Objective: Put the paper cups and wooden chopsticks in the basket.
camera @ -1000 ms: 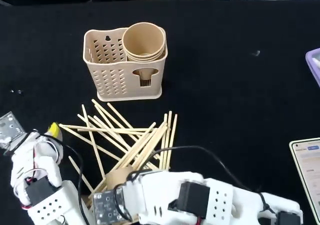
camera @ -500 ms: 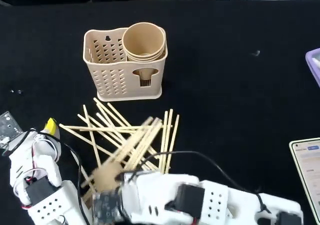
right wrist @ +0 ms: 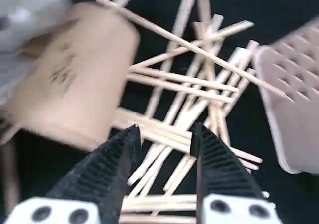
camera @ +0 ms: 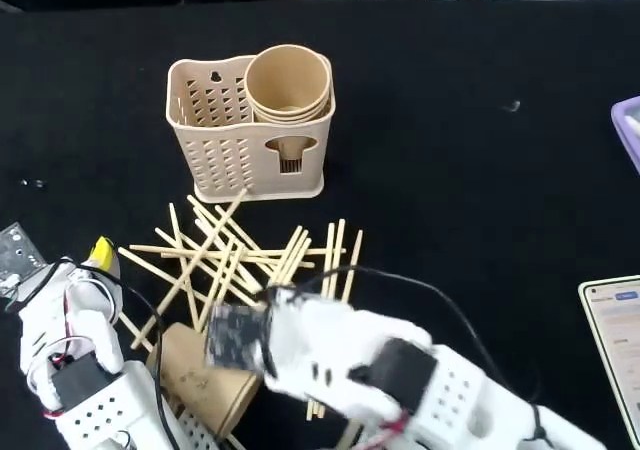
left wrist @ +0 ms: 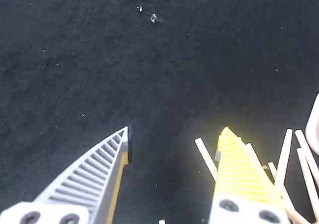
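Observation:
The beige basket (camera: 235,155) stands at the back with stacked paper cups (camera: 288,82) in its right compartment. Wooden chopsticks (camera: 225,255) lie scattered in front of it, one leaning against its base. Another paper cup (camera: 205,375) lies on its side near the front edge, beside the right arm (camera: 350,365). In the right wrist view my right gripper (right wrist: 164,137) is open above the chopsticks (right wrist: 189,89), with the cup (right wrist: 70,82) off to one side and the basket (right wrist: 294,99) to the other. My left gripper (left wrist: 174,132) hangs open over bare black table, chopstick ends (left wrist: 207,157) beside its yellow finger.
A purple tray (camera: 628,125) sits at the right edge and a phone (camera: 612,330) lies at the front right. The left arm (camera: 70,370) rests at the front left corner. Black cloth covers the table (camera: 460,170).
The right arm swung away from the front edge toward the basket. The chopsticks were pushed about and spread closer to the basket. The lying cup now shows beside the arm. The left arm kept still.

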